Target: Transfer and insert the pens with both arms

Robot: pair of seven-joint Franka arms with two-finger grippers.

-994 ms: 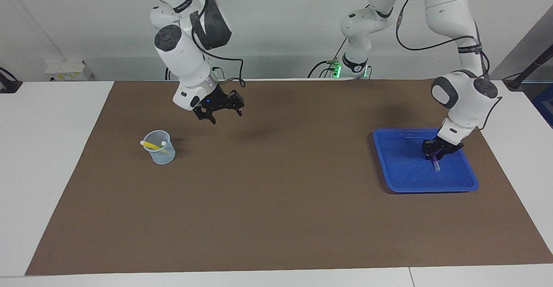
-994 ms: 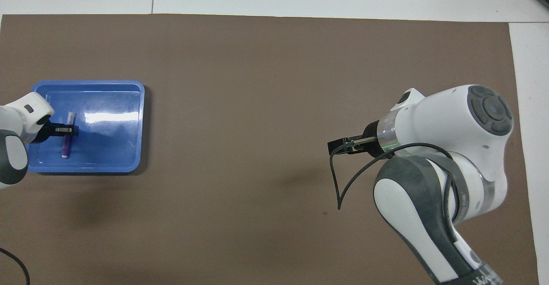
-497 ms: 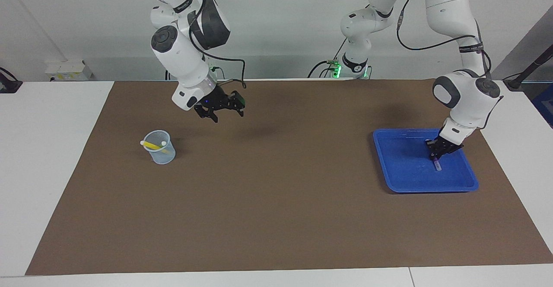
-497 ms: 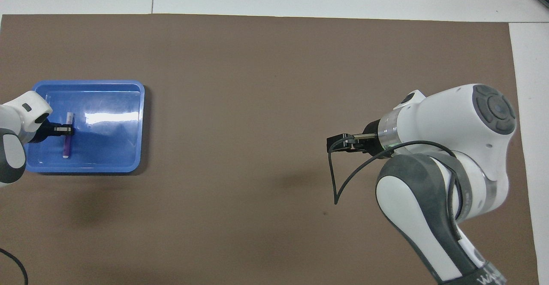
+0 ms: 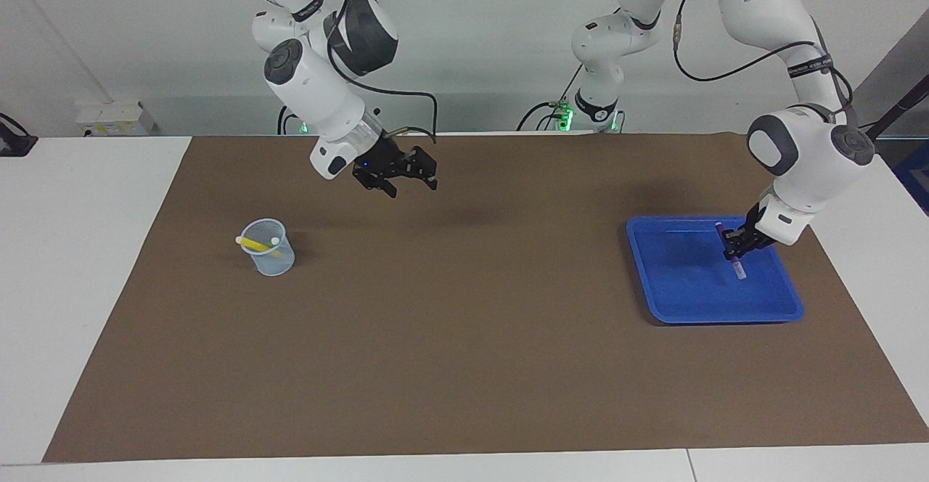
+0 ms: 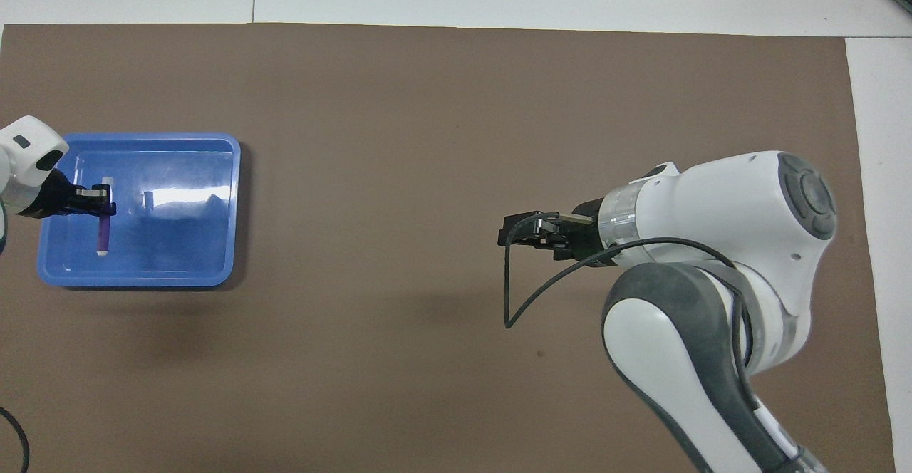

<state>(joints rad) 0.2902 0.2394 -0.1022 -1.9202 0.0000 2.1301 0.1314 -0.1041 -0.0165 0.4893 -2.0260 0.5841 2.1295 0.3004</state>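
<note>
The left gripper point(image 5: 734, 244) is over the blue tray point(image 5: 678, 286), which lies on the brown mat point(image 5: 464, 366) toward the left arm's end of the surface. Its jaws are clamped on the purple pen point(image 5: 731, 251). The pen is about level, lifted above the tray floor. In the overhead view the same pen point(image 6: 104, 229) shows below the left gripper point(image 6: 100, 199), over the tray point(image 6: 206, 245).

The right gripper point(image 5: 406, 177) hangs in the air over the bare mat, more to the middle of the surface, and holds nothing. Its jaws stand apart. In the overhead view the right gripper point(image 6: 516, 229) points toward the left arm's end.

A clear cup point(image 5: 270, 250) stands on the mat toward the right arm's end. The yellow pen point(image 5: 255, 243) lies slanted in it, and one more pale pen end shows at the rim beside it.
</note>
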